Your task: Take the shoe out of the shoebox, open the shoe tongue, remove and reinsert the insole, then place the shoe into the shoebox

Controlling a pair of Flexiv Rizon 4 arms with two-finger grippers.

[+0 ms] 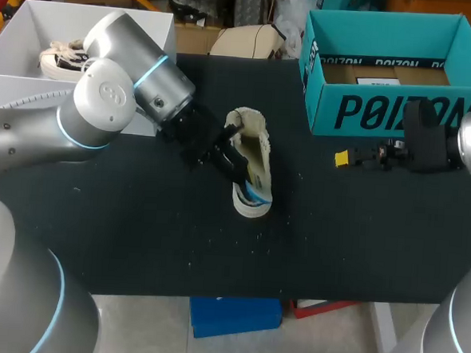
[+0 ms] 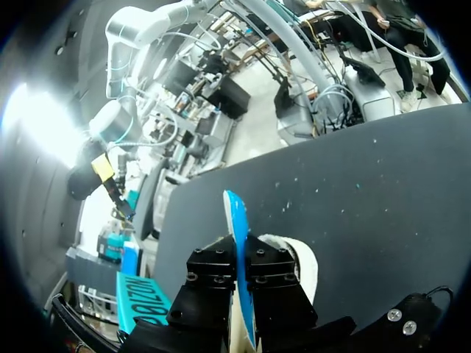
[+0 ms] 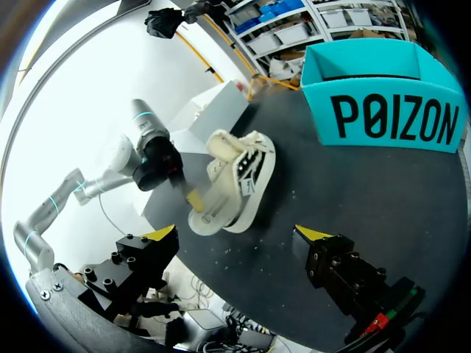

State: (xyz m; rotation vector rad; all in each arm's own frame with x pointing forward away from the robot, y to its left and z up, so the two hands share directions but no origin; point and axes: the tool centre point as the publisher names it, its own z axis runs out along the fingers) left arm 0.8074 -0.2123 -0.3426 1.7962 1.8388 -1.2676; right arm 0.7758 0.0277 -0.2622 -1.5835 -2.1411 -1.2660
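Left end effector [image 1: 233, 165] at the shoe [image 1: 253, 149], pinching the insole [image 2: 235, 213]; right end effector [image 3: 237, 234] spread, holding nothing.
Cream shoe lies mid-counter [image 1: 152, 235], outside the teal shoebox [image 1: 383, 113], which sits at the far right corner. Left fingers [image 2: 212, 273] are pressed on both faces of the thin, blue-edged insole, which stands edge-on above the shoe's opening. Right end effector hangs just in front of the shoebox, well apart from the shoe. Shoebox front carries large black lettering. White box [image 1: 20, 43] at far left holds a second shoe [image 1: 63, 58].
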